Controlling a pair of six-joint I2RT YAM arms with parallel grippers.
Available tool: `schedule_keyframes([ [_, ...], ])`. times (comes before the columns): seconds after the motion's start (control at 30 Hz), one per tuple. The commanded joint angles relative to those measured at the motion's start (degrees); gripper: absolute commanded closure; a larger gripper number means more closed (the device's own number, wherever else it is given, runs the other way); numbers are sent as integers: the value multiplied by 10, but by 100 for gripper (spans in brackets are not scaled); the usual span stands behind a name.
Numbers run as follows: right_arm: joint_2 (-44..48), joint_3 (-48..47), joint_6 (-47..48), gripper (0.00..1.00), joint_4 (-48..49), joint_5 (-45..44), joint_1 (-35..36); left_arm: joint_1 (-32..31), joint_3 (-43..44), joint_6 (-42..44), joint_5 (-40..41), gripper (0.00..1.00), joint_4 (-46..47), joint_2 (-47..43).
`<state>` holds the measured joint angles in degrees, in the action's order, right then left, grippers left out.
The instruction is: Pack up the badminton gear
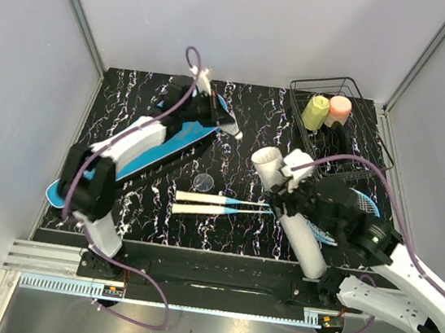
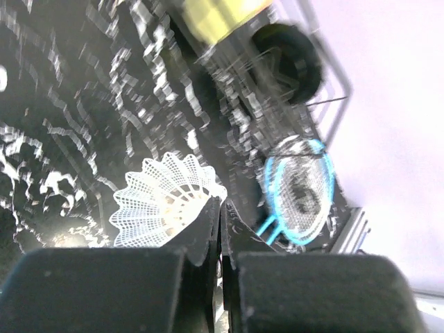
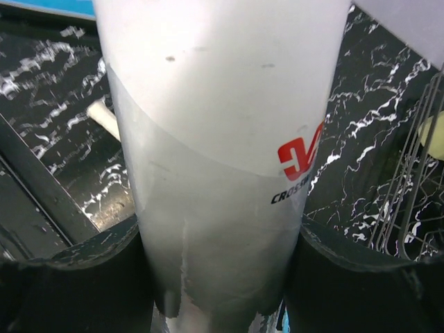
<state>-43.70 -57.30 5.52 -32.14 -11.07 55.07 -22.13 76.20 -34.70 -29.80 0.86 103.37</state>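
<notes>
My left gripper [image 1: 226, 126] is shut on the edge of a white shuttlecock [image 2: 165, 202] and holds it above the far middle of the table; the fingertips [image 2: 208, 220] press together. The blue cover [image 1: 167, 147] lies diagonally under the left arm. My right gripper [image 1: 291, 194] is shut around the long white tube [image 1: 294, 213], which shows large between the fingers [image 3: 104, 277] in the right wrist view [image 3: 222, 125]. Its open end [image 1: 268, 160] points to the far side. Two rackets lie side by side, white handles [image 1: 197, 204] at the centre, blue heads [image 1: 365, 206] under the right arm.
A black wire basket [image 1: 355, 94] at the far right holds a yellow bottle [image 1: 316, 111] and a pink bottle [image 1: 340, 108]. A small clear round lid [image 1: 202, 182] lies beside the handles. Grey walls close in the table on three sides.
</notes>
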Motion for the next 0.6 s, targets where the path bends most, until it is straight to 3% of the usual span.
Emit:
schedule_keyframes([
  [0.0, -63, -17, 27, 74, 34, -11, 2, 2, -4, 29, -16, 100, -43, -144],
  [0.33, -168, -49, 70, 75, 53, 12, 3, -1, -48, 74, -79, 100, -125, -387],
  [0.57, -184, -60, 81, 75, 85, 39, 3, -26, -41, 89, -128, 100, -172, -416],
])
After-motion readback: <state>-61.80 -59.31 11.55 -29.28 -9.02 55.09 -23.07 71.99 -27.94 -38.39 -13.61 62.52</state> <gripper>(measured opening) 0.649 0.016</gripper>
